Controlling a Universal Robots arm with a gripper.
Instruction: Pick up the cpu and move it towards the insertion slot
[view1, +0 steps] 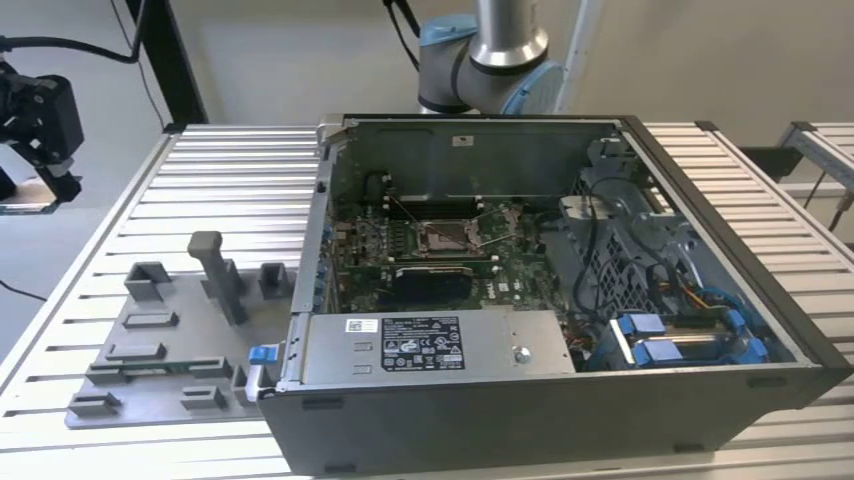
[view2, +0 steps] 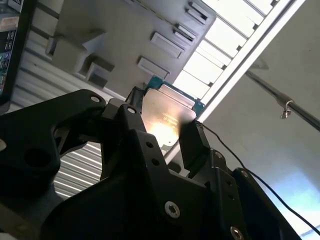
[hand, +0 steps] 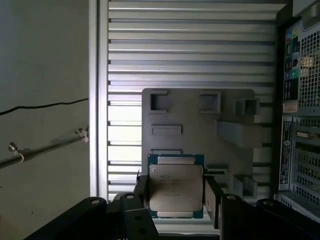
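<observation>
While the gripper (hand: 177, 196) clamps the cpu (hand: 176, 186) between its two black fingers (hand: 212, 197), the chip hangs above the grey fixture plate (hand: 200, 125). It looks lifted clear and not seated in any pocket, a reading taken from how it stands against the plate in both wrist views. Contact is on two opposite edges. The silvery lid faces the first wrist camera, with green rim showing along the free edges.

- Fixture plate lies near the slatted table's (view1: 227, 190) edge on the exterior view's left, just beside the open computer case (view1: 534, 420).
- Insertion slot (view1: 447, 237) sits mid-motherboard (view1: 354, 265) inside the case, with a silver frame and thin levers around it. It is well apart from the held chip, with the case wall between.

Handling, as judged:
- The chip should be light, thin and stiff.
- The metal lid is smooth and likely slippery under a loose pinch.
- The underside contacts are fragile, so nothing should touch there.
- The rim edges are the right hold, as taken now.
- Squeeze should be moderate and the chip kept level.
</observation>
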